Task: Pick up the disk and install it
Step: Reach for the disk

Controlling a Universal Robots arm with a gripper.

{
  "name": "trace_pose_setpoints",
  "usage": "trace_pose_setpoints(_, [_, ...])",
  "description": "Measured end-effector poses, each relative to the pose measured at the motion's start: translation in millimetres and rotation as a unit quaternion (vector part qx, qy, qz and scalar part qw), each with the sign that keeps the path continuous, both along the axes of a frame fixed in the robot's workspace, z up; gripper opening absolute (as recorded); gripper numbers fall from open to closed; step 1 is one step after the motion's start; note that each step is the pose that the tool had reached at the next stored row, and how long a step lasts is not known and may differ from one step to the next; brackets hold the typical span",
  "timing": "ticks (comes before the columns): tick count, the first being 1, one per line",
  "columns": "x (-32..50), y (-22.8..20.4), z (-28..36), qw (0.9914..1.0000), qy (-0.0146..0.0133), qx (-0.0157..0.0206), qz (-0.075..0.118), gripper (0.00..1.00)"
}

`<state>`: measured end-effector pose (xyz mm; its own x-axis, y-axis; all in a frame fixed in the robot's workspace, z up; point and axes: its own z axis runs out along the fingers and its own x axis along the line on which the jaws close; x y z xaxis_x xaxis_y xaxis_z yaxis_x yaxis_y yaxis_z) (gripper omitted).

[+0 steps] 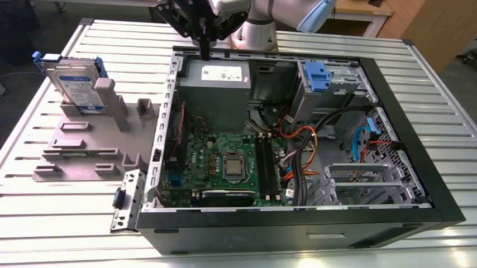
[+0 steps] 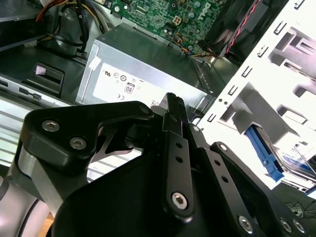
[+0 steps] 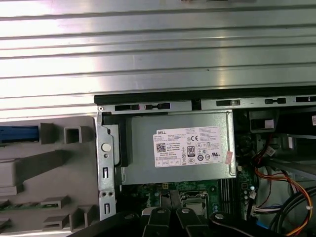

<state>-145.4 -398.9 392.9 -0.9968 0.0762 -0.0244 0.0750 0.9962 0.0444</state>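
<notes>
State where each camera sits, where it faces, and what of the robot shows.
Exterior view: off the arm, raised, looking down into the open black computer case on the ribbed metal table; the grey arm and black gripper hang above its rim.
Second wrist view: on the arm, looking past the gripper's black links at the grey metal box with a white sticker.
First wrist view: on the arm, looking down at that box and the table; the links show too.
Shared: all three show the grey box.
</notes>
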Motion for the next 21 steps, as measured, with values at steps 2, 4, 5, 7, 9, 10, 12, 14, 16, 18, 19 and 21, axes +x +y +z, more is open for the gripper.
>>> trace_pose_setpoints(2, [-0.7, 0.0, 0.0, 1.00000, 0.0000, 0.0000, 0.000, 0.11])
trace_pose_setpoints(4, [-1.4, 0.0, 0.0, 1.00000, 0.0000, 0.0000, 0.000, 0.11])
trace_pose_setpoints(5, [-1.8, 0.0, 0.0, 1.00000, 0.0000, 0.0000, 0.000, 0.11])
trace_pose_setpoints(7, [-2.4, 0.0, 0.0, 1.00000, 0.0000, 0.0000, 0.000, 0.11])
trace_pose_setpoints(9, [-3.0, 0.0, 0.0, 1.00000, 0.0000, 0.0000, 0.000, 0.11])
trace_pose_setpoints(10, [-3.2, 0.0, 0.0, 1.00000, 0.0000, 0.0000, 0.000, 0.11])
trace_pose_setpoints(12, [-3.5, 0.0, 0.0, 1.00000, 0.0000, 0.0000, 0.000, 0.11])
trace_pose_setpoints(14, [-3.6, 0.0, 0.0, 1.00000, 0.0000, 0.0000, 0.000, 0.11])
trace_pose_setpoints(16, [-4.3, 0.0, 0.0, 1.00000, 0.0000, 0.0000, 0.000, 0.11])
trace_pose_setpoints(18, [-5.0, 0.0, 0.0, 1.00000, 0.0000, 0.0000, 0.000, 0.11])
trace_pose_setpoints(19, [-5.4, 0.0, 0.0, 1.00000, 0.0000, 0.0000, 0.000, 0.11])
trace_pose_setpoints(21, [-6.2, 0.0, 0.0, 1.00000, 0.0000, 0.0000, 0.000, 0.11])
